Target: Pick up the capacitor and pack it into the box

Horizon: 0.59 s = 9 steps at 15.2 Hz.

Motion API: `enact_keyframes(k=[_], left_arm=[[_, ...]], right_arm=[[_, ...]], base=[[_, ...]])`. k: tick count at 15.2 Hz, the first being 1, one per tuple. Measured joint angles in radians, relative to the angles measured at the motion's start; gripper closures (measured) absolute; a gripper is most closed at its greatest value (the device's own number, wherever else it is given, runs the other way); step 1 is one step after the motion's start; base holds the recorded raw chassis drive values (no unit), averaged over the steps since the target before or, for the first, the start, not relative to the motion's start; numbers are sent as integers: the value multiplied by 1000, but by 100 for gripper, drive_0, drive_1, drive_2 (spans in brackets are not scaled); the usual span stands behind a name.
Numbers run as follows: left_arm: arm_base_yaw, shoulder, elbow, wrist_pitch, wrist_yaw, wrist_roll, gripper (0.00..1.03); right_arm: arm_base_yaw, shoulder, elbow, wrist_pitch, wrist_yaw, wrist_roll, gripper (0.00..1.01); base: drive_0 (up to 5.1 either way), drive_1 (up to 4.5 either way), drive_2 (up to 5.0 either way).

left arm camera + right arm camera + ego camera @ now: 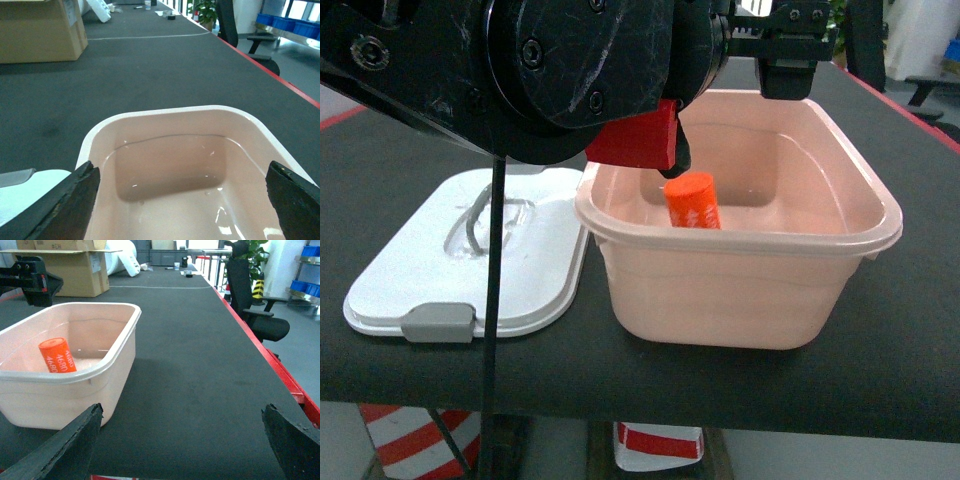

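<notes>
Since the orange round capacitor (692,201) leans inside the pale pink plastic box (740,285), your spread-open, empty left hand (182,200) hangs right above.

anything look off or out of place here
Nothing stands out. The orange capacitor stands inside the pink box, which sits level on the black table. The white lid lies flat beside it, undamaged. Nothing spilled.
</notes>
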Motion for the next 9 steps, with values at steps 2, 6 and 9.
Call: enact_keyframes(k=[2, 6, 9], left_arm=[[0, 0, 0, 4, -4, 0, 5], [43, -176, -200, 71, -89, -16, 5], [191, -422, -358, 54, -60, 18, 5]], right_arm=[[0, 0, 0, 0, 0, 0, 3], [0, 0, 0, 0, 0, 0, 3], [0, 0, 0, 0, 0, 0, 3]], base=[[0, 0, 0], [0, 0, 0], [0, 0, 0]])
